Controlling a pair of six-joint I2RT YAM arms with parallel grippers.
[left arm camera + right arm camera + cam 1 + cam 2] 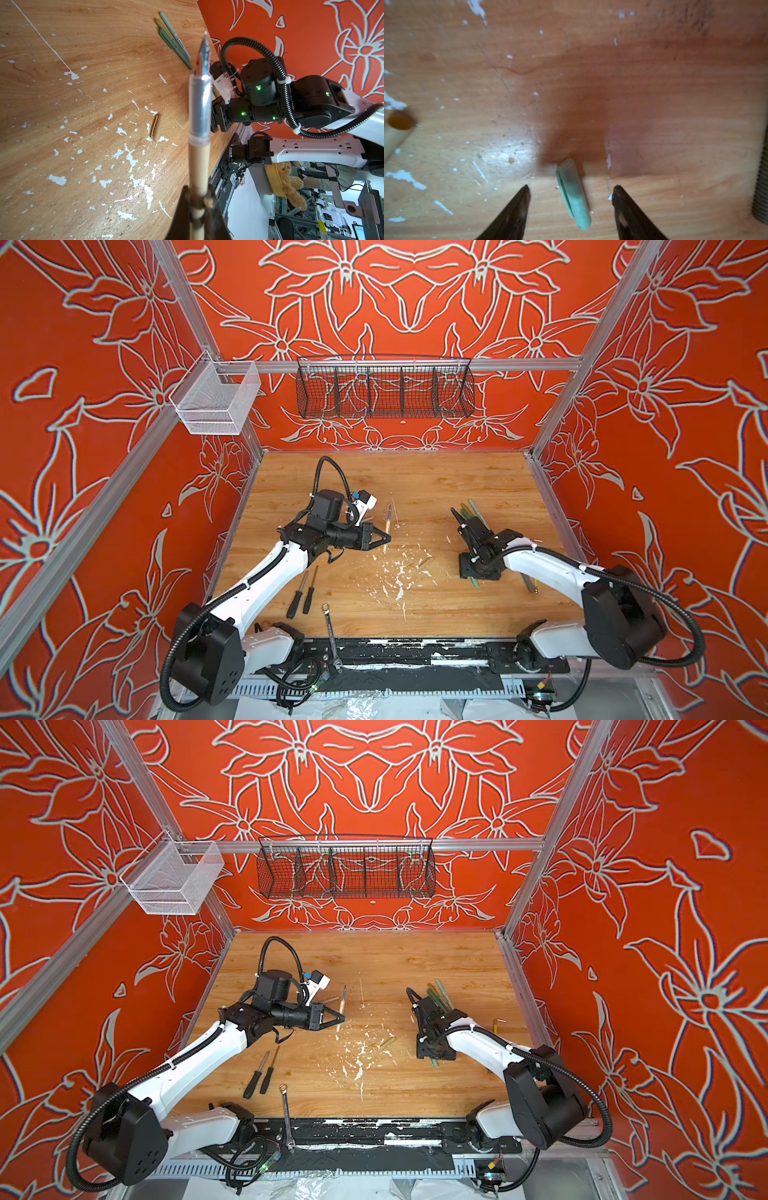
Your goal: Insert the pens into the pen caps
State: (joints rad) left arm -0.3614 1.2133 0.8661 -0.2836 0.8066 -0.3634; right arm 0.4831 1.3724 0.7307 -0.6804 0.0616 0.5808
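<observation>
My left gripper [197,199] is shut on a beige pen [199,166] whose grey metal nib points away from the wrist. In both top views this pen [388,524] is held above the table's middle left. My right gripper [571,188] is open and points down at the table. A mint-green pen cap [574,197] lies between its fingers, touching neither. A beige pen cap [154,128] lies among the white flecks, open end towards the right gripper. Several green pens [473,510] lie bunched behind the right wrist [478,556], which hides the fingers from above.
Two black-handled screwdrivers [303,593] and a silver wrench [331,635] lie at the front left of the wooden table [415,481]. White paint flecks [395,576] are scattered mid-table. A black wire basket [384,389] and a white mesh basket [216,400] hang on the back rail.
</observation>
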